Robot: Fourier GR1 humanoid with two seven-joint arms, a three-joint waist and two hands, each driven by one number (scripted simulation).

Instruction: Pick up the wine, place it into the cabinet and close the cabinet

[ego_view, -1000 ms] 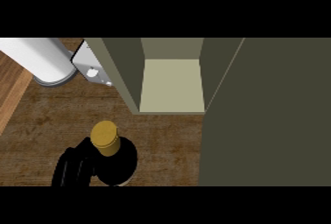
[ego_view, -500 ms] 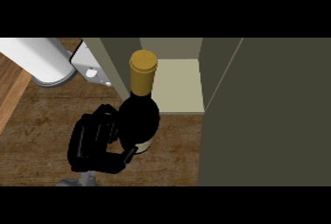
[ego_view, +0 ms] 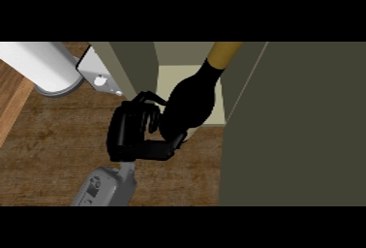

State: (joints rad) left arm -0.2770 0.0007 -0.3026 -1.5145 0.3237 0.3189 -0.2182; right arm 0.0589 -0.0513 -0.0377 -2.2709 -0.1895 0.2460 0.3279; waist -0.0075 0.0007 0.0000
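one view only, the head view, looking steeply down at the wooden counter point(ego_view: 57, 160); one hand point(ego_view: 132, 133) shows, black, on a grey forearm point(ego_view: 107, 186) that comes up from the lower edge left of centre; which arm it belongs to cannot be told for certain from this view, though it reads as the left, being on the left side of the wine; its fingers point(ego_view: 146, 101) are curled round the dark body of the wine bottle point(ego_view: 190, 104) from the left, and its thumb point(ego_view: 172, 143) wraps under the bottle's lower end, so the bottle is clasped between them; the bottle is tilted, its base near the hand and its neck slanting up and to the right; the gold-capped neck point(ego_view: 223, 53) reaches the top edge of the scene; the bottle lies over the pale floor of the cabinet's open compartment point(ego_view: 175, 75), its body crossing the front edge of that floor; whether it touches the floor cannot be told; the cabinet's olive wall point(ego_view: 132, 63) stands just left of the hand's fingertips; a large dark olive panel point(ego_view: 293, 126), seemingly the cabinet's door, fills the right side; a white cylinder point(ego_view: 39, 65) lies at upper left, with a pale plate bearing small knobs point(ego_view: 97, 75) beside it; no second hand shows.
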